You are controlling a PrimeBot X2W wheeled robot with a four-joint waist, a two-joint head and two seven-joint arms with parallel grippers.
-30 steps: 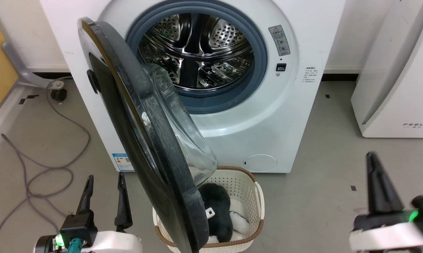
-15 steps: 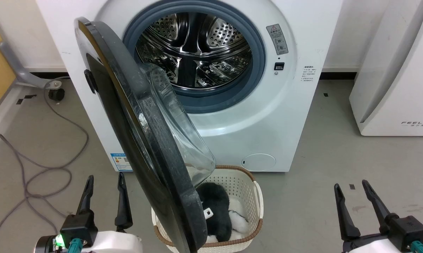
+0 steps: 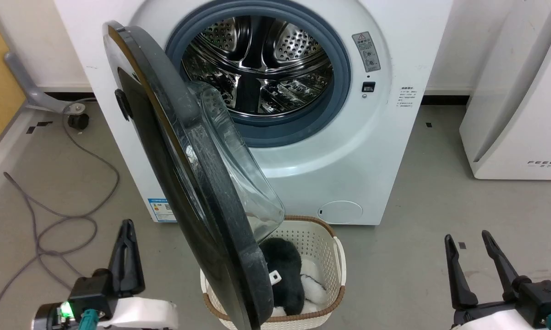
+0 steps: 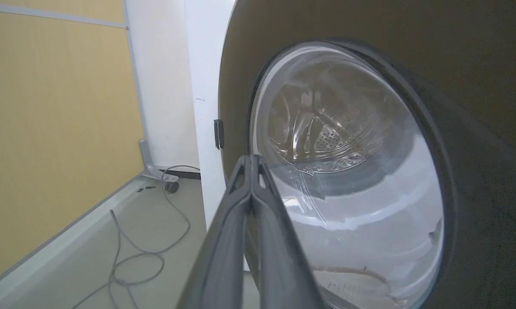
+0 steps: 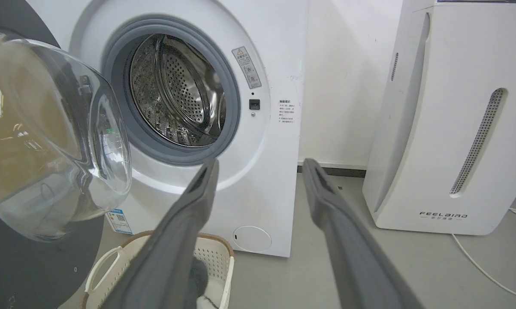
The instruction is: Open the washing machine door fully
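Observation:
The washing machine (image 3: pixel 330 151) stands ahead, its steel drum (image 3: pixel 261 64) exposed inside the grey rubber ring. The washing machine door (image 3: pixel 156 137), hinged on the left, stands swung out about halfway and shows nearly edge-on, its glass bowl (image 3: pixel 238 183) facing right. My left gripper (image 3: pixel 128 223) is shut and holds nothing, low on the floor side left of the door. In the left wrist view its closed tip (image 4: pixel 251 158) points at the door's outer black face (image 4: pixel 476 86), apart from it. My right gripper (image 3: pixel 466 237) is open at the lower right, its fingers (image 5: pixel 202 184) aimed toward the machine front.
A white basket (image 3: pixel 337 256) with dark and white fluffy items sits under the door's lower edge. A grey cable (image 3: pixel 51 215) loops over the floor at left near a caster (image 3: pixel 77 120). A white FEELBIRD appliance (image 3: pixel 518 114) stands at right. A yellow panel (image 4: pixel 47 128) lines the left.
My left gripper's fingers have closed together and it has shifted slightly leftward. The right gripper has dropped lower and now shows both fingers spread. The door has not visibly swung.

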